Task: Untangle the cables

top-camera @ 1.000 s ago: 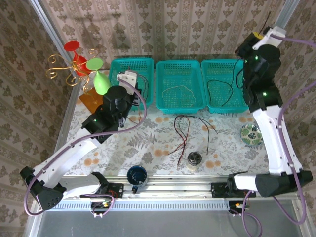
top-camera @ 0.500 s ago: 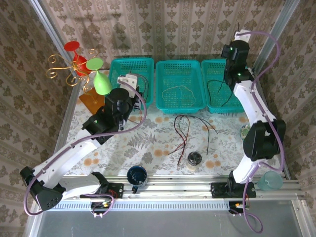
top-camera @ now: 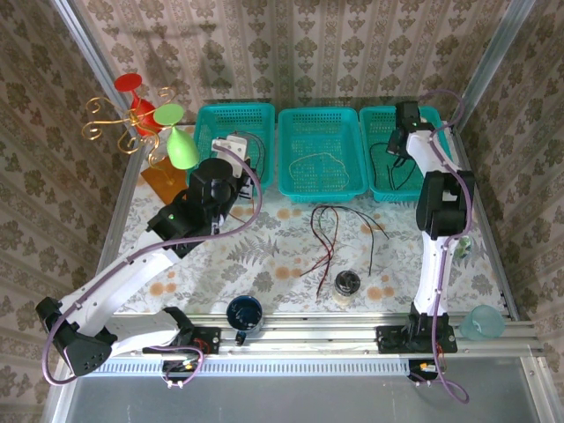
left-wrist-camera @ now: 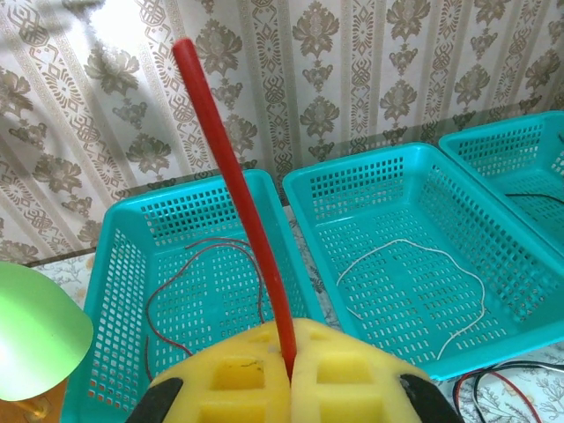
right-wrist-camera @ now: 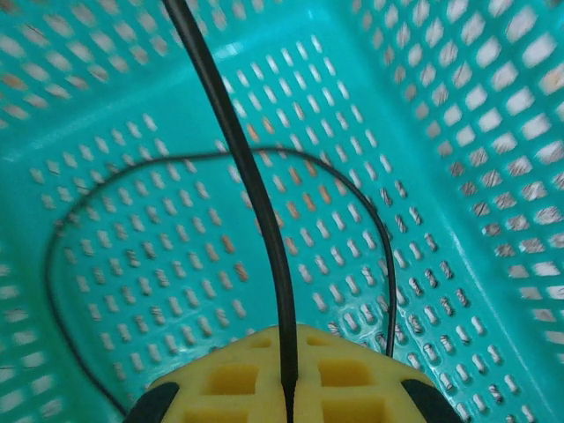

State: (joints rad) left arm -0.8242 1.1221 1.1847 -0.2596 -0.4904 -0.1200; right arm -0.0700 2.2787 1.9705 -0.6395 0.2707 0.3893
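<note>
My left gripper [left-wrist-camera: 289, 354] is shut on a red cable [left-wrist-camera: 236, 189] that rises straight up from the yellow pads; it hovers at the left basket [top-camera: 231, 132]. A thin dark red cable [left-wrist-camera: 211, 242] lies in that basket. A white cable [top-camera: 317, 159] lies in the middle basket [top-camera: 321, 115]. My right gripper [right-wrist-camera: 287, 344] is shut on a black cable [right-wrist-camera: 236, 145] low over the right basket [top-camera: 381, 115], where a black cable loop [right-wrist-camera: 389, 270] rests. Loose red and black cables [top-camera: 328, 231] lie tangled on the table in front of the baskets.
A small jar [top-camera: 347, 284] and a dark cup [top-camera: 244, 313] stand near the front rail. A patterned bowl [top-camera: 462, 244] sits by the right arm, a teal cup [top-camera: 481, 322] at the front right. A wire stand with coloured ornaments [top-camera: 145, 115] is at the back left.
The right arm has swung down from high at the back right and stretched out low over the right basket. The left arm has barely moved.
</note>
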